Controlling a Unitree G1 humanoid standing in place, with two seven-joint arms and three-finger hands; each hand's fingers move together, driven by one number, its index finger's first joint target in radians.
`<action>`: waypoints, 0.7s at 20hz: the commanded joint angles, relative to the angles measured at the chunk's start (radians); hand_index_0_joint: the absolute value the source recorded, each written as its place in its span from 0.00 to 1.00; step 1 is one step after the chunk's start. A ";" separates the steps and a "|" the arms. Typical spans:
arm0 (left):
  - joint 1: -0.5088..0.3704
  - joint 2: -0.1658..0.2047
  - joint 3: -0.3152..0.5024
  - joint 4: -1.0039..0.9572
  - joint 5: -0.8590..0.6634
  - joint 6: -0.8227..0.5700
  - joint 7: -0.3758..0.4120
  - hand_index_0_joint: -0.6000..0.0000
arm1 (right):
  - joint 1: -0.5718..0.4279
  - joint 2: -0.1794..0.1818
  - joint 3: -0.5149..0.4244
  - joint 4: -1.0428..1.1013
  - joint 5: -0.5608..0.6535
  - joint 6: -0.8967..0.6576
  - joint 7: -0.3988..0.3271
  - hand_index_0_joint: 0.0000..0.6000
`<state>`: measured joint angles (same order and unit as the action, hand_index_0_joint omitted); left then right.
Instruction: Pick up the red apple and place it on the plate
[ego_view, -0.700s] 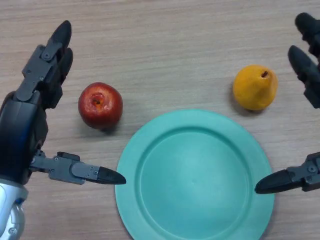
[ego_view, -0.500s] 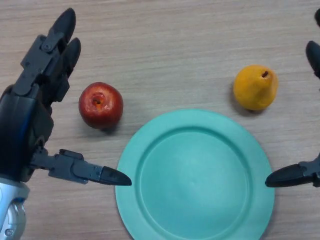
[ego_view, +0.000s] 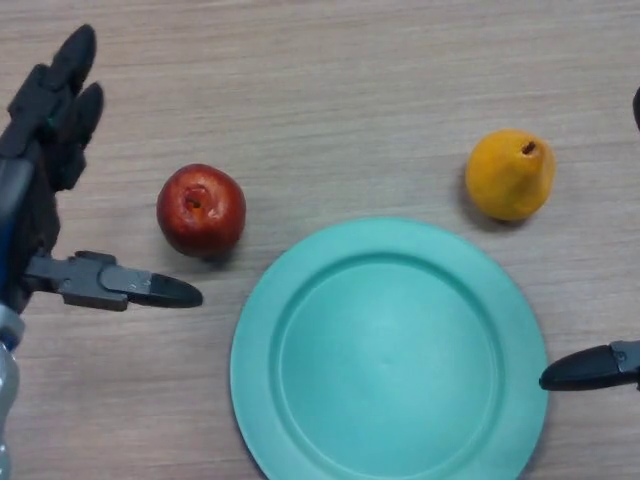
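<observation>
The red apple (ego_view: 201, 210) rests on the wooden table, just left of the teal plate (ego_view: 389, 350), which holds nothing. My left hand (ego_view: 40, 180) is at the left edge, open, its fingers pointing up the view and its thumb (ego_view: 130, 285) reaching toward the apple from below left, apart from it. Of my right hand only a thumb tip (ego_view: 590, 367) shows at the right edge beside the plate's rim, plus a sliver of finger higher up.
A yellow pear (ego_view: 510, 174) lies on the table past the plate's upper right rim. The wooden table (ego_view: 330, 90) stretches across the far part of the view.
My left hand has drawn back to the left, away from the apple. My right hand has slid further right, almost out of view. Apple, pear and plate have not moved.
</observation>
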<state>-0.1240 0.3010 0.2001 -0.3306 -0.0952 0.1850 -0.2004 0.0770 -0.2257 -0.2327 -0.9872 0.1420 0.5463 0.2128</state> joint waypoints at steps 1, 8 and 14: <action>-0.059 0.055 0.008 0.078 0.041 -0.250 0.015 1.00 | 0.009 0.000 -0.070 -0.058 0.010 -0.195 -0.005 0.00; -0.177 0.009 -0.106 0.386 0.154 -0.429 0.107 1.00 | 0.083 0.021 -0.192 -0.060 0.124 -0.282 -0.012 0.00; -0.307 0.001 -0.159 0.665 0.357 -0.649 0.245 1.00 | 0.114 0.031 -0.301 -0.060 0.248 -0.307 -0.005 0.00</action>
<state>-0.3902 0.2705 0.0176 0.3912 0.2799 -0.3329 -0.0049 0.1910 -0.1796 -0.4769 -0.9940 0.3652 0.3949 0.2162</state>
